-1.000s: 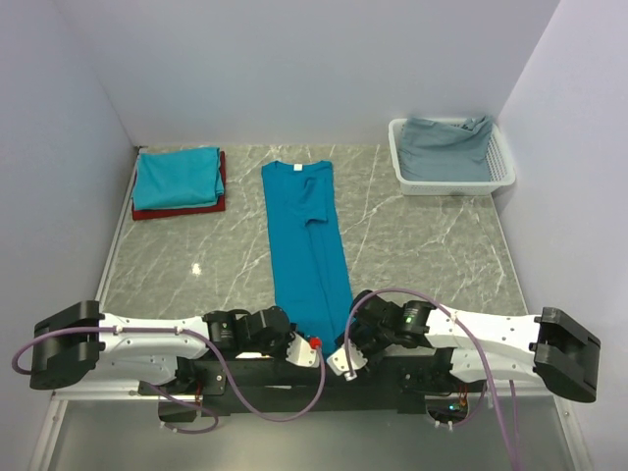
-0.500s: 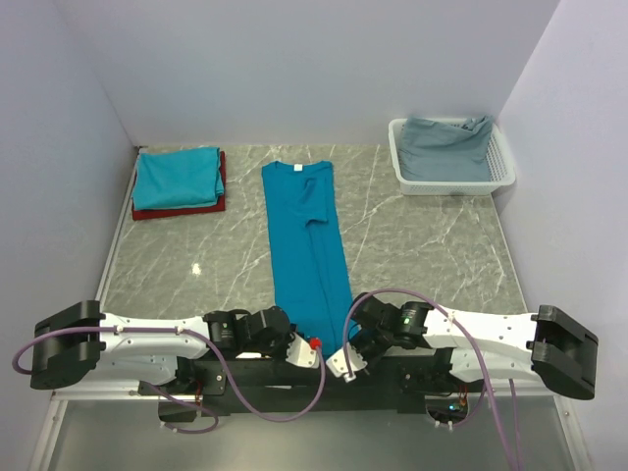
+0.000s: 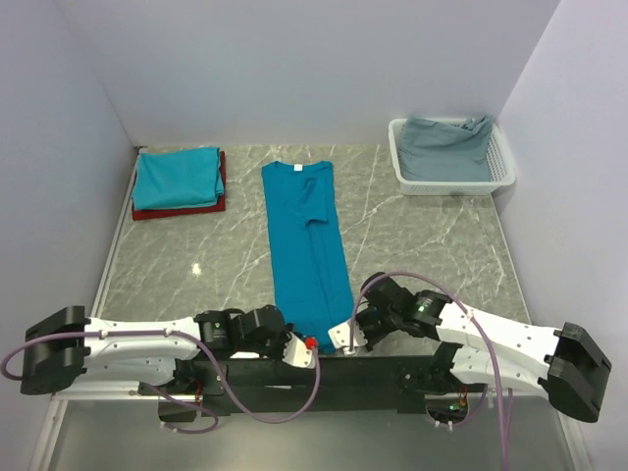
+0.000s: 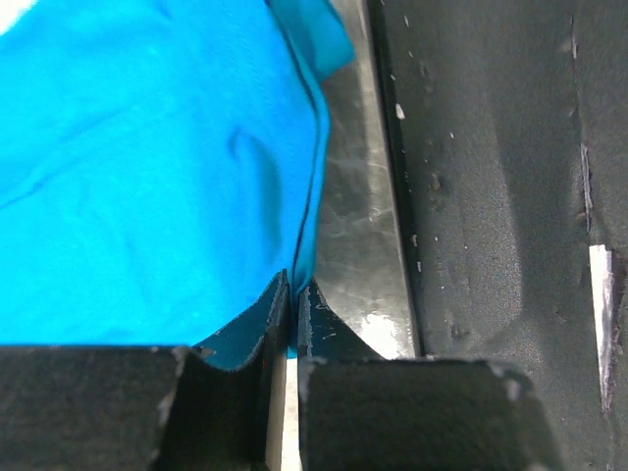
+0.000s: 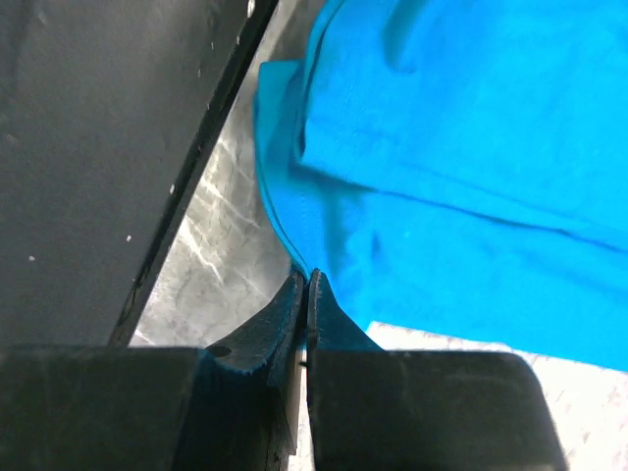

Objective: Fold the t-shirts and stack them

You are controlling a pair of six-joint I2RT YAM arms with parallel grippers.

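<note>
Teal t-shirt point(image 3: 306, 245) lies flat mid-frame in the top view, folded into a long narrow strip. Collar sits toward the top, hem at the bottom by the arm bases.

Left gripper point(image 4: 292, 294) is clenched on the hem's bottom-left corner; the left wrist view shows the cloth edge running into the pinched tips. Right gripper point(image 5: 307, 285) is clenched on the bottom-right corner, with the hem edge caught between its tips in the same way. Both sit low at the table's point(image 3: 422, 245) near edge, just beside each other.

Upper left: folded teal t-shirt point(image 3: 177, 177) stacked on a dark red t-shirt point(image 3: 179, 209), red showing along the lower and right edges.

Upper right: white basket point(image 3: 453, 183) holding grey-blue cloth point(image 3: 446, 145), well apart from the shirts.
</note>
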